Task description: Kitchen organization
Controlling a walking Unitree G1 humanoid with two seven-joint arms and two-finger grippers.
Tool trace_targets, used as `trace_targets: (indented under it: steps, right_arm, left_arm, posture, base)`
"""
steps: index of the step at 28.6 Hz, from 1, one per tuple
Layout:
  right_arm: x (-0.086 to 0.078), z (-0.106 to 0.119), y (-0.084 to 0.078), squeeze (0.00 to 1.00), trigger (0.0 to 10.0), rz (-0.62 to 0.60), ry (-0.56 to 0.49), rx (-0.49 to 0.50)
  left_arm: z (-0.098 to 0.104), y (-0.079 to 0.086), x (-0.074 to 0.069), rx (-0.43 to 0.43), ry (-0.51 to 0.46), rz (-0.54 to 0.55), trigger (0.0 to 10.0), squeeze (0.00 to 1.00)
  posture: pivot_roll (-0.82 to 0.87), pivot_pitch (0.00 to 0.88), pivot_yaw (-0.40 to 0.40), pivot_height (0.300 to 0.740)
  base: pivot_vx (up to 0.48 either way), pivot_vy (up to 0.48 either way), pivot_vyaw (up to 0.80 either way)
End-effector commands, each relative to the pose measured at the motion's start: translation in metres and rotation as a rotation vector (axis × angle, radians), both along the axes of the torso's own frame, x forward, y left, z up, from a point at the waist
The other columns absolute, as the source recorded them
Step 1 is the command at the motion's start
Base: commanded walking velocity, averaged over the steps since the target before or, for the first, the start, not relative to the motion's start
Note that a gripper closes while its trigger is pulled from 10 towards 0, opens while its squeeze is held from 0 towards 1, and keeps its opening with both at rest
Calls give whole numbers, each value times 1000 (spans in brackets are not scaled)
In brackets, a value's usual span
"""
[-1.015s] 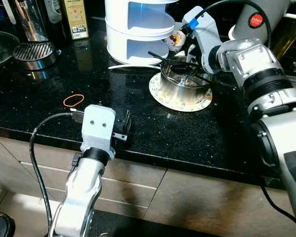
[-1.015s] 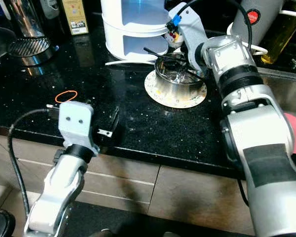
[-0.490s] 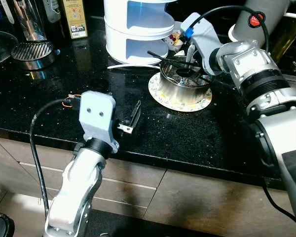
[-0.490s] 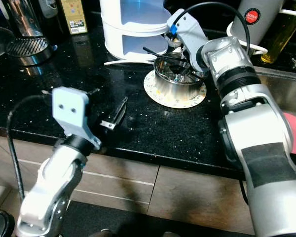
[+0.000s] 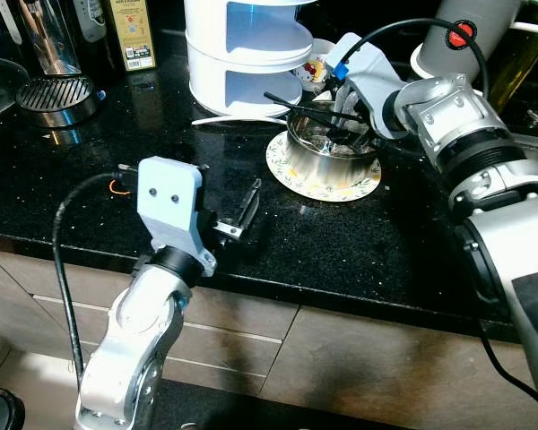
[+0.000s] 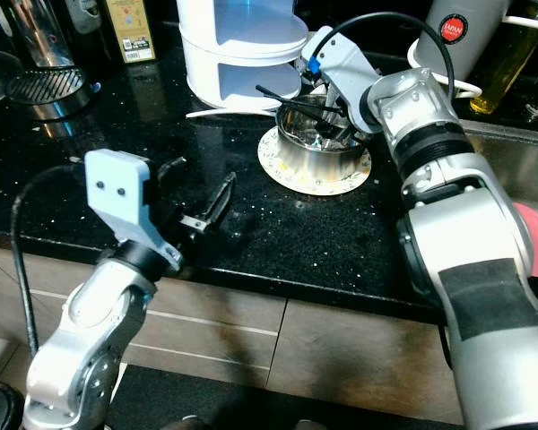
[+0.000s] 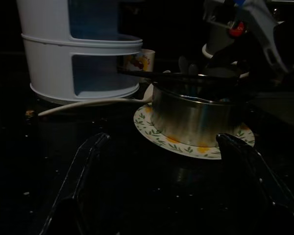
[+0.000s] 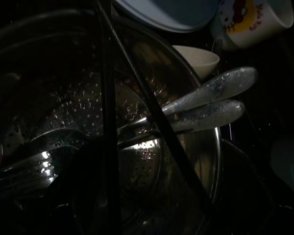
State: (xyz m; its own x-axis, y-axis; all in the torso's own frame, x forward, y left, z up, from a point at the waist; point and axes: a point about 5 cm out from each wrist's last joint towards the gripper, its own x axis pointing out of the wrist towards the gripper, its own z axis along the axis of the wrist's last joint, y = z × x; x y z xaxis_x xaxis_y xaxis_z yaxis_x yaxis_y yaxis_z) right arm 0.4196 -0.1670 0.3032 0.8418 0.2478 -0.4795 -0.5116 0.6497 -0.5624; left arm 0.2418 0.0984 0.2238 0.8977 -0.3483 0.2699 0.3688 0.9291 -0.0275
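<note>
A steel bowl [image 5: 327,154] stands on a leaf-patterned plate [image 5: 327,186] on the black counter. Black chopsticks [image 5: 298,102] lie across its rim. Two clear-handled spoons [image 8: 210,100] and a fork [image 8: 24,169] rest inside. My right gripper [image 5: 344,100] reaches down into the bowl from the right, its fingers apart around the cutlery and holding nothing. My left gripper [image 5: 240,208] hovers open just above the counter's front part, pointing at the bowl [image 7: 196,115] and well short of it, with nothing between its fingers [image 7: 85,166].
A white tiered holder [image 5: 242,49] stands behind the bowl, with a white spoon [image 5: 233,118] and a cartoon cup [image 7: 137,61] beside it. An orange rubber band [image 5: 117,186] lies left. A metal strainer [image 5: 58,94], thermos [image 6: 457,36] and sink [image 6: 511,152] border the counter.
My left arm has risen and swung forward and right over the counter, now covering most of the rubber band. My right gripper has stayed at the bowl, settling slightly lower.
</note>
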Motion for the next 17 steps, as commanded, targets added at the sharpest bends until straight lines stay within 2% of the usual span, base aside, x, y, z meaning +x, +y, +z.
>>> trace_targets:
  steps: [1, 2, 3, 4, 5, 6, 17]
  right_arm:
    - [-1, -4, -9, 0, 8000, -22, 16, -21]
    - [-1, -5, -9, 0, 4941, -22, 24, -20]
    - [-1, -5, -9, 0, 4941, -22, 24, -20]
    - [-1, -6, -11, 0, 2863, -23, 32, -24]
    - [-1, -6, -11, 0, 2863, -23, 32, -24]
    - [-1, -6, -11, 0, 196, -21, 36, -25]
    - [-2, -5, -11, 0, 0, 0, 49, -39]
  left_arm:
    - [4, -3, -3, -14, -5, -27, 10000, 0]
    - [4, -3, -3, -14, -4, -28, 10000, 0]
    - [4, -3, -3, -14, -4, -28, 10000, 0]
    - [4, -3, -4, -14, -2, -31, 10000, 0]
    - [4, -3, -4, -14, -2, -31, 10000, 0]
    - [4, -3, -4, -16, -1, -32, 10000, 0]
    - [7, -4, -5, -23, 3, -39, 10000, 0]
  posture:
    - [34, 41, -91, 740]
    - [35, 41, -91, 740]
    - [35, 41, -91, 740]
    - [35, 40, -91, 740]
    - [35, 40, -91, 740]
    - [37, 42, -90, 740]
    - [37, 45, -90, 740]
  base:
    - [0, 0, 0]
    - [0, 0, 0]
    - [0, 0, 0]
    - [0, 0, 0]
    - [0, 0, 0]
    - [0, 0, 0]
    - [0, 0, 0]
